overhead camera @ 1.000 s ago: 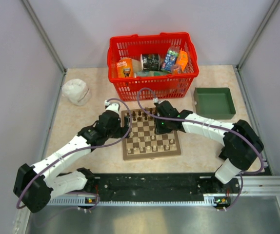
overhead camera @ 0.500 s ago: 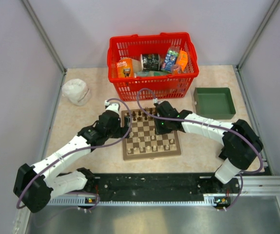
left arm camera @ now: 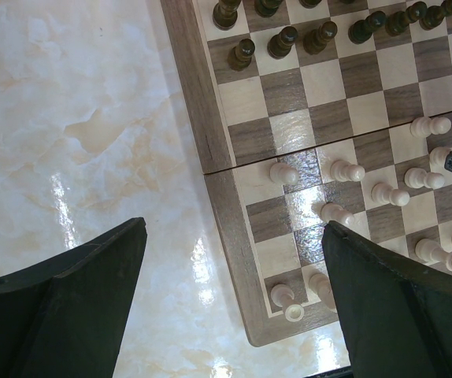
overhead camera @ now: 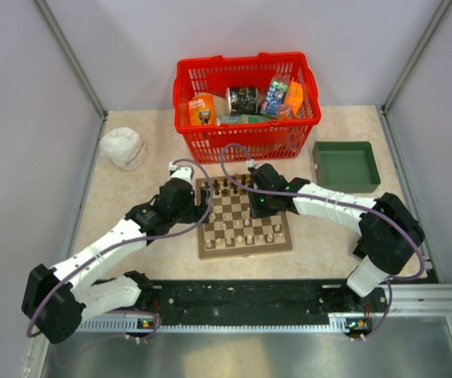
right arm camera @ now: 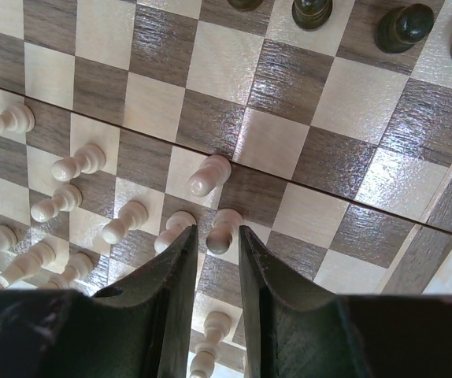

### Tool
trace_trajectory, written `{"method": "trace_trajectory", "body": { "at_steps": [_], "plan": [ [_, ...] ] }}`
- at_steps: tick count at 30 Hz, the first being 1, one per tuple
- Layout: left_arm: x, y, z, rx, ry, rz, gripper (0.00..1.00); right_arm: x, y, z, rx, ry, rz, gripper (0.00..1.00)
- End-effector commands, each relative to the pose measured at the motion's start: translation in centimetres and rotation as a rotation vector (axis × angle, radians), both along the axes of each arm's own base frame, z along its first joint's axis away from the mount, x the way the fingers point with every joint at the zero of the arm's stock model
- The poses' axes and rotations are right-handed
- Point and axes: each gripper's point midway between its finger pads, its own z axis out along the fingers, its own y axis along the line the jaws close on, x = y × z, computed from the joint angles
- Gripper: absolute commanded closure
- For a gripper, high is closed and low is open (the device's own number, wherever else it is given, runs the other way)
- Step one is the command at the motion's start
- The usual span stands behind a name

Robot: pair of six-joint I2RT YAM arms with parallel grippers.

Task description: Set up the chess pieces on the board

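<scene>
On the marbled tabletop, seen from above, we find the board lying in the middle, just in front of a red basket that holds packets and a can. A green tray sits to the board's far right and a crumpled white cloth well off to its far left. Dark chess pieces line the far edge and pale chess pieces fill the near rows. The left arm reaches in to the board's far left corner, its purple cable looping over the left border, while the right arm leans in from the right and its black wrist hides several squares on the far right side. From the left wrist we see the left gripper with its jaws spread wide and nothing between them, hanging above the board's left border and the tabletop beside it; its right finger blocks our view of some pale chess pieces near the corner. From the right wrist we see the right gripper low over the pale side, jaws nearly together, with the head of one pale pawn in the narrow gap between the tips. We cannot tell whether the pads actually press on it. Other pale pawns stand close by to its left, and one sits on the next square farther up.
</scene>
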Motion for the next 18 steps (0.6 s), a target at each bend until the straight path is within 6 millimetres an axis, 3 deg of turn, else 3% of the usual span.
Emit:
{"method": "trace_trajectory", "body": {
  "at_steps": [1, 10, 13, 18],
  "plan": [
    [0.57, -0.41, 0.69, -0.023, -0.027, -0.004, 0.01, 0.25, 0.62, 0.99, 0.015, -0.028, 0.016, 0.72],
    [0.60, -0.36, 0.53, -0.017, -0.025, -0.002, 0.01, 0.05, 0.57, 0.80, 0.012, -0.021, 0.019, 0.72],
    [0.54, -0.35, 0.40, -0.016, -0.022, -0.003, 0.01, 0.13, 0.47, 0.61, 0.004, -0.020, 0.020, 0.78],
    [0.50, -0.22, 0.42, -0.013, -0.022, 0.000, 0.01, 0.20, 0.62, 0.96, 0.013, -0.026, 0.021, 0.78]
  ]
}}
